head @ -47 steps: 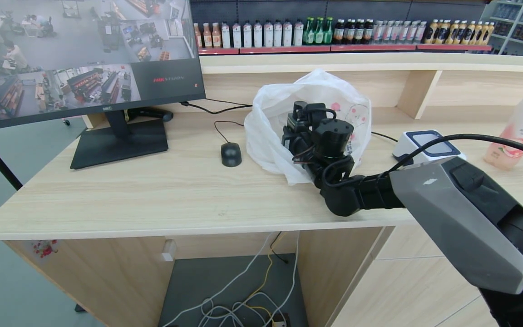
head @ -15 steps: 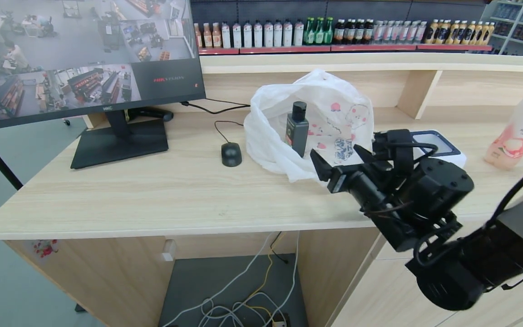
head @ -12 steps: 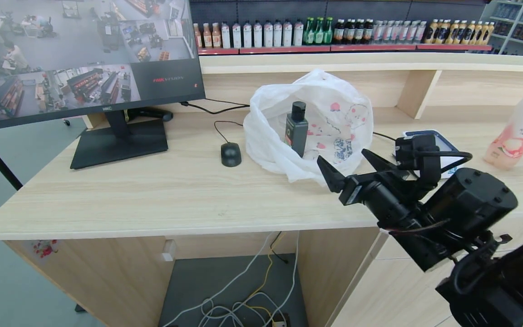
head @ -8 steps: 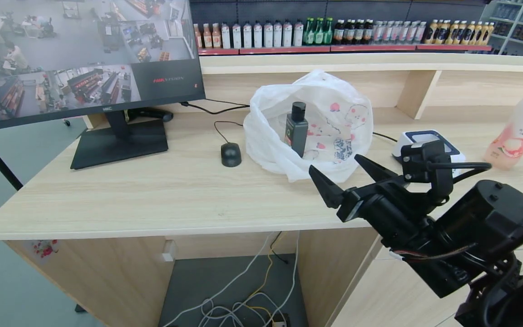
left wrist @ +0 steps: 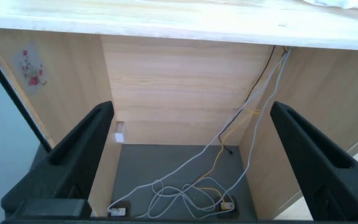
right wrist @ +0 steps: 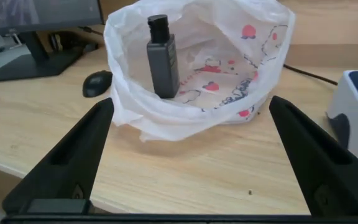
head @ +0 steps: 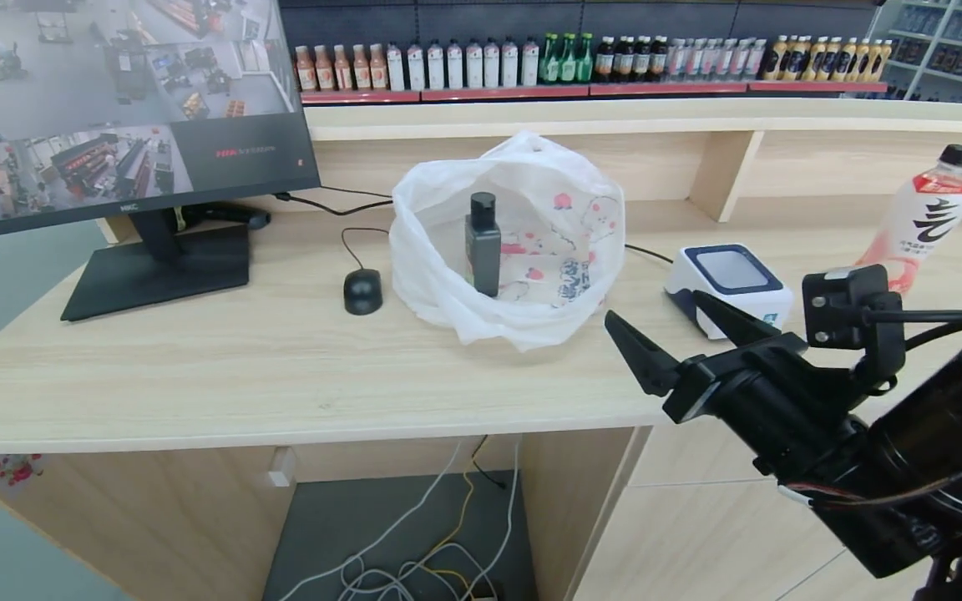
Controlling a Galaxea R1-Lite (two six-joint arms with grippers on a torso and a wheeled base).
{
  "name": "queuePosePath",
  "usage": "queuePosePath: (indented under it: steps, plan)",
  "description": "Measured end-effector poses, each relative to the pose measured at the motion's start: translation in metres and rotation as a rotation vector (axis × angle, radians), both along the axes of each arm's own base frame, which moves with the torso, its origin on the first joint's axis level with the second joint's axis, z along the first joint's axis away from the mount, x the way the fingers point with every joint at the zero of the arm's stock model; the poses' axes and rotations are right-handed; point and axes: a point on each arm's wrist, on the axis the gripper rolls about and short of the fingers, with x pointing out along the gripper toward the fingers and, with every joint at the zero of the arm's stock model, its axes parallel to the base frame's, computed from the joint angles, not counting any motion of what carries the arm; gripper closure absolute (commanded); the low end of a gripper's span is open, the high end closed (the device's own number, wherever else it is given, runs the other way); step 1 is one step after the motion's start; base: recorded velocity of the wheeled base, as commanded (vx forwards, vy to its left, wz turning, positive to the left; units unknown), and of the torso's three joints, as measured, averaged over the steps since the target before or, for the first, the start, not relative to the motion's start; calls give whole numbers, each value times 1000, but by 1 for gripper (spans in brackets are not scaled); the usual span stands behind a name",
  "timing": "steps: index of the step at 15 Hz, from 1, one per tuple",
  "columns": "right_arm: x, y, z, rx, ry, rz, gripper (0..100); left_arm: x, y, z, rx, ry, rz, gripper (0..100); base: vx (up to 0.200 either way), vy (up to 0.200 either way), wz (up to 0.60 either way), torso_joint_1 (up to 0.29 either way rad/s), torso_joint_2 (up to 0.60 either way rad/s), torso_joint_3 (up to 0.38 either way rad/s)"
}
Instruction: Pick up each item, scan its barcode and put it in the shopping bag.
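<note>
Now, in the head view your right gripper point(head: 650, 304) hangs empty, jaws spread, at lower right near the scanner point(head: 727, 280). The pink bottle point(head: 915, 221) stands upright at far right, and the dark bottle point(head: 483, 246) sits in the shopping bag point(head: 448, 275) at centre. In the left wrist view the left gripper point(left wrist: 191, 162) is likewise spread and empty, facing the cables point(left wrist: 191, 186) under the counter. The right wrist view faces the shopping bag, and since the pink bottle looks full, heavy and smooth, grip its straight middle.

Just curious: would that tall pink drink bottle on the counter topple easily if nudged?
Probably: the pink bottle stands tall and narrow, so a high nudge could tip it. Its round body would likely roll once down.
</note>
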Motion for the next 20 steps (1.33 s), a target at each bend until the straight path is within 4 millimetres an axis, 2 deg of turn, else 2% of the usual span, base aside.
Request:
queuePosePath:
  steps: [7, 20]
  plan:
    - [-19, -17, 9, 9, -26, -11, 0, 0, 0, 0, -1, 0, 1, 0, 0, -200, 0, 1, 0, 4]
    - [-23, -14, 14, 6, -51, 5, 0, 0, 0, 0, -1, 1, 1, 0, 0, -200, 0, 3, 1, 2]
